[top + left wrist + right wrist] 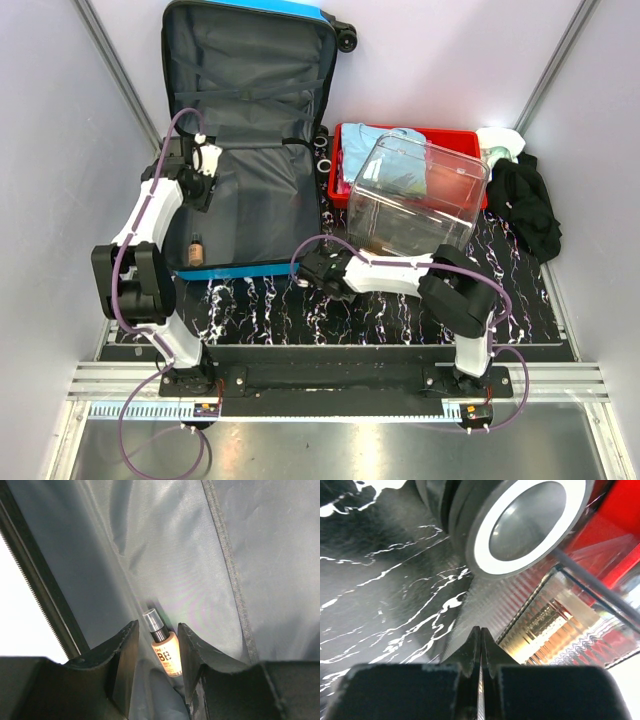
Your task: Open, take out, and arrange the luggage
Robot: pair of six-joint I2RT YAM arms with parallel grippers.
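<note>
On the left and far part of the black marbled tabletop [260,300], we see the luggage [250,110] lying open, its dark grey lining facing up. Its two halves together stretch from the near side to the far side. The black wheels [345,38] sit along its right edge, so the wheeled end points right, toward the red tray [455,133]. A small bottle [195,250] with an orange body and a black neck lies in the near half, by the left wall.

We find the left claw [203,185] over the lining with its jaws apart and nothing between them. In its wrist view the bottle [165,652] shows through the gap, beyond the fingertips.

The right claw [303,270] is pressed together, low over the tabletop just off the luggage's near right corner. Its own view shows a white-ringed wheel [525,525] close ahead.

The red tray holds a light blue cloth [375,140]. A clear plastic bin [415,195] stands tilted over the tray's near side; we cannot tell what is in it. A black garment [525,200] lies to the right of the tray.
</note>
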